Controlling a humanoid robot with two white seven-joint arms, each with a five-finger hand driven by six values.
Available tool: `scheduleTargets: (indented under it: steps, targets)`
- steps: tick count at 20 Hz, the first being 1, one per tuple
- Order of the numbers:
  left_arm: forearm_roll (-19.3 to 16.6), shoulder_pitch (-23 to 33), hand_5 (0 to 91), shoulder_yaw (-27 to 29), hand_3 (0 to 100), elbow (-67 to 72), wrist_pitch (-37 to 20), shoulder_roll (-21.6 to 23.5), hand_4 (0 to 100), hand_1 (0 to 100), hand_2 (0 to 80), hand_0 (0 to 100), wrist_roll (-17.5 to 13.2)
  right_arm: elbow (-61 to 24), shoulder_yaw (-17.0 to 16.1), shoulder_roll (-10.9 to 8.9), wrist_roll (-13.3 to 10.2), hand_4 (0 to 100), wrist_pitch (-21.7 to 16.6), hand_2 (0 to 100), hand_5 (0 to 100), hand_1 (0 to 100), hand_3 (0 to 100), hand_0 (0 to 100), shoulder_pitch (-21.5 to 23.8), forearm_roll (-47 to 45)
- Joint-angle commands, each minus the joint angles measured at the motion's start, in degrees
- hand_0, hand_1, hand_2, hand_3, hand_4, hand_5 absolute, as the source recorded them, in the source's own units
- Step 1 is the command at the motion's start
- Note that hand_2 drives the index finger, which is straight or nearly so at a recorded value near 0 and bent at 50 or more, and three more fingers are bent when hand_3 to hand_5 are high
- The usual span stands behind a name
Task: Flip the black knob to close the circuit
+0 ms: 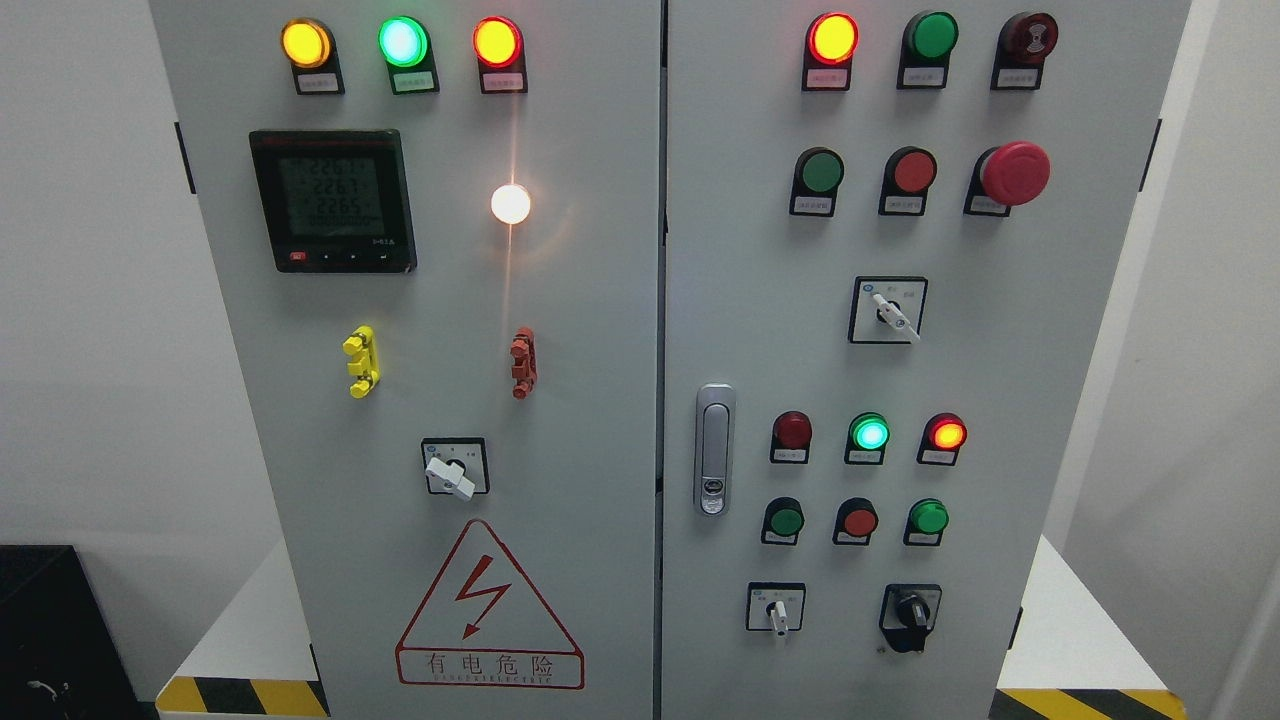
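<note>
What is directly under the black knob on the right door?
Under the black knob only its black plate and bare grey door show, down to the picture's lower edge. Anything lower on the door, and whatever is behind the door, cannot be seen.

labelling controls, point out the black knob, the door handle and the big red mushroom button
black knob (911, 609), head view, on its centre grip
door handle (714, 449), head view, mid lever
mushroom button (1015, 172), head view, red cap

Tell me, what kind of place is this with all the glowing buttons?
Probably an electrical or machine room. A grey control cabinet fills the view, with indicator lights, a digital meter, a black knob and a lightning warning sign.
</note>
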Motion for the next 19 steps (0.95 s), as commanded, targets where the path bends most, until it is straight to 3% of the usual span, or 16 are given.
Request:
scheduleTargets:
  steps: [1, 3, 8, 12, 19]
  targets:
    - [0.0, 1.23, 0.0, 0.0, 0, -1.67, -0.05, 0.0, 0, 56, 0.0, 12, -0.01, -2.3, 1.17, -0.24, 4.19, 7, -1.92, 6, 0, 0, 14, 0, 3.26, -8.46]
    - [0.0, 1.32, 0.0, 0.0, 0, -1.67, -0.05, 0.0, 0, 56, 0.0, 12, -0.01, -2.13, 1.17, -0.24, 5.86, 0, -2.1, 1, 0, 0, 8, 0, 3.79, -9.69]
    - [0.0, 1.32, 0.0, 0.0, 0, -1.67, -0.05, 0.0, 0, 56, 0.0, 12, -0.01, -1.86, -0.32, -0.24, 6.48, 0, -2.28, 0, 0, 0, 1, 0, 3.96, -11.53]
    - [0.0, 1.32, 0.0, 0.0, 0, -1.67, -0.05, 0.0, 0, 56, 0.0, 12, -0.01, -1.86, -1.9, -0.33, 9.55, 0, -2.19, 0, 0, 0, 0, 0, 4.58, -12.95]
    - [0.0, 1.32, 0.0, 0.0, 0, -1.67, -0.05, 0.0, 0, 56, 0.0, 12, -0.01, -1.86, -2.08, -0.33, 9.47, 0, -2.28, 0, 0, 0, 0, 0, 4.84, -13.03]
